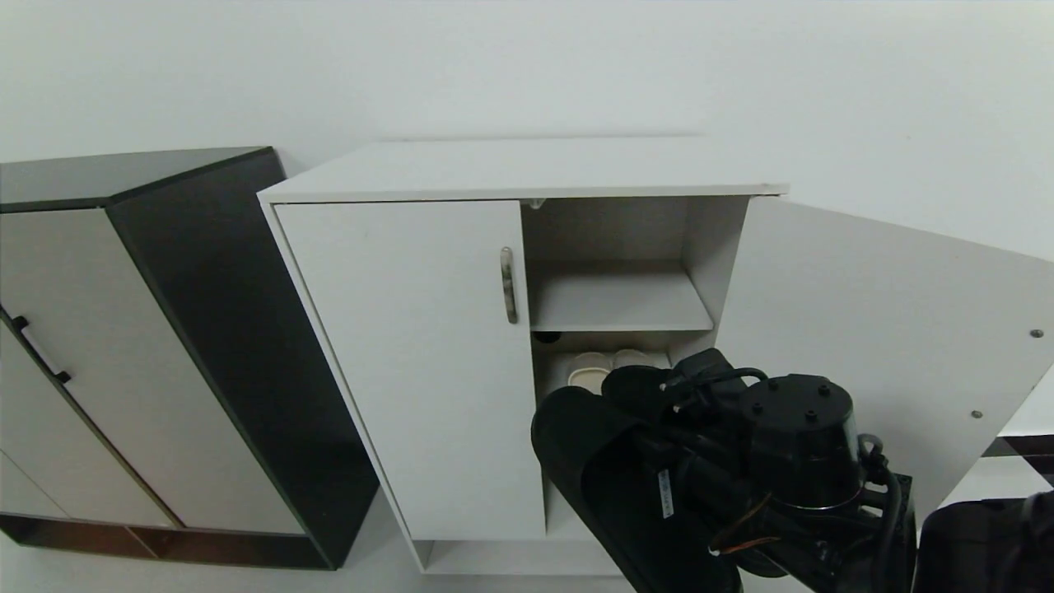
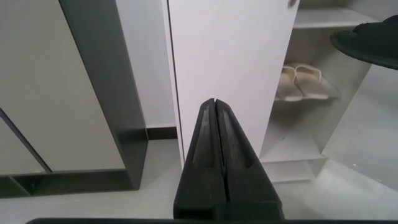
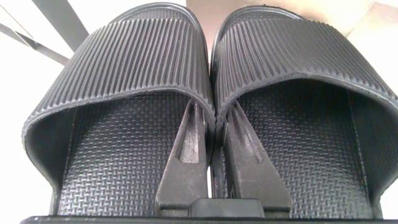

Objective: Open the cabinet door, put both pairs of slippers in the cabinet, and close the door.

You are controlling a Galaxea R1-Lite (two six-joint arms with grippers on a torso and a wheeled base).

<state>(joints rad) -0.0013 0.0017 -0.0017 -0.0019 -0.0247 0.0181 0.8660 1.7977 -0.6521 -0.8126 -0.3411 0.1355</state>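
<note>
At the left of the head frame stands a dark cabinet [image 1: 206,329], not part of your job. Beside it, the white cabinet [image 1: 527,169] keeps its left door [image 1: 412,354] shut, with the metal handle [image 1: 508,284] at its inner edge. Your left end effector [image 2: 215,109] is pressed together on nothing and points toward the foot of that door. Right of the handle the compartment is open: a bare shelf [image 1: 617,301] above, and the beige slippers [image 1: 601,366] already on the lower shelf [image 1: 663,360]. In the lower centre, just in front of that opening, the black slippers [image 1: 593,445] hang from your right end effector [image 3: 214,124], which pinches their two adjoining inner walls together. They look light, soft and ribbed, so the grip probably won't slip, but the foam may flex and the toes sag. Hold them at the strap walls as now. At the far right, the right door [image 1: 865,329] stands wide open.
</note>
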